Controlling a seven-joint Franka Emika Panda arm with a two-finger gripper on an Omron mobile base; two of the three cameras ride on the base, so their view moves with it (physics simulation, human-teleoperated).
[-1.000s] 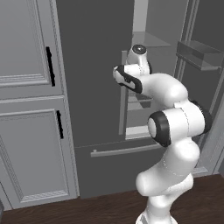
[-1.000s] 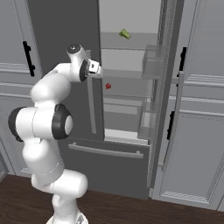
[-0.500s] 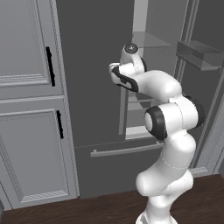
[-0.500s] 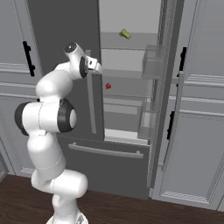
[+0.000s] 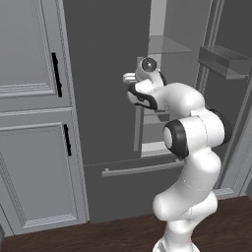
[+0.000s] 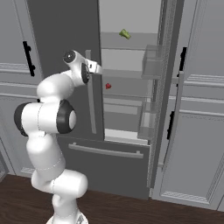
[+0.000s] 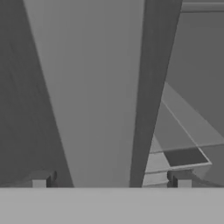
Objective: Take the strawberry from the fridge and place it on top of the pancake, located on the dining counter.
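I've got the arm up at the fridge (image 6: 127, 175), right door swung open. Fingers (image 7: 111, 179) spread wide, sitting at the edge of the left door on either side of its long bar handle (image 6: 90, 94). Strawberry (image 6: 108, 86) is on a glass shelf inside, mid-height, just beyond the fingers (not touching). Small green item (image 6: 124, 33) lies on the shelf above. Grey cabinets (image 5: 34, 147) to the left.
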